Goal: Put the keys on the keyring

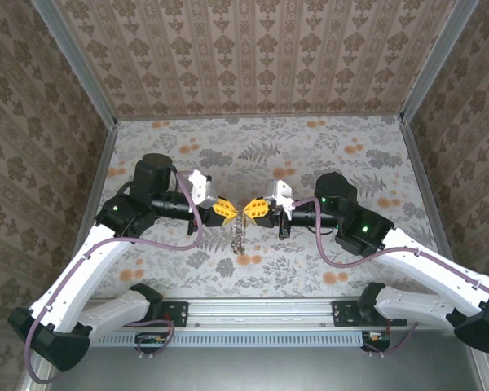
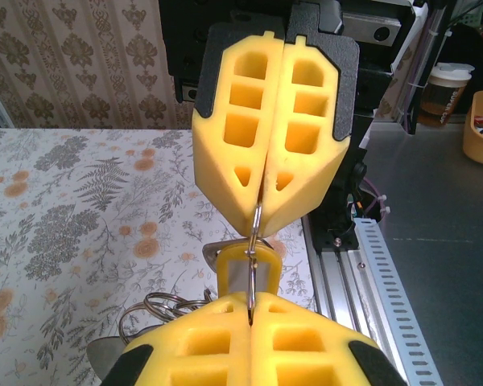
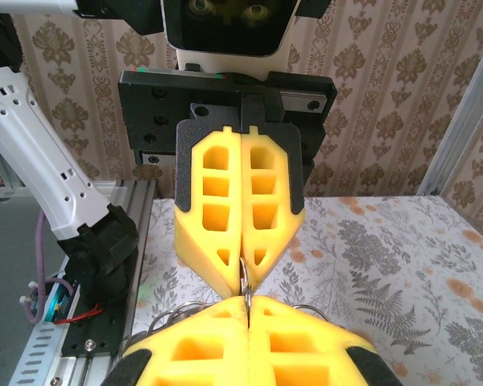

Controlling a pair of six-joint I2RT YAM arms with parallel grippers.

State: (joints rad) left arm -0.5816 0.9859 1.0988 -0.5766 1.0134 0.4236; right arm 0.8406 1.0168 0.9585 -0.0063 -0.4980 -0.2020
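Left gripper (image 2: 249, 312) was pinched shut on the keyring (image 2: 256, 238), with the right gripper (image 2: 258, 223) clamped on it too, tip to tip. I'd keep both grips firm and twist gently to open a gap. Couldn't tell if the yellow bit (image 2: 240, 262) just under the tips was a key; the rest was hidden.

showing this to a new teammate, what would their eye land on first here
The yellow-fingered left gripper and right gripper meet tip to tip over the middle of the floral table. Both are shut on the keyring, its thin metal loop bridging their tips and its chain dangling below.
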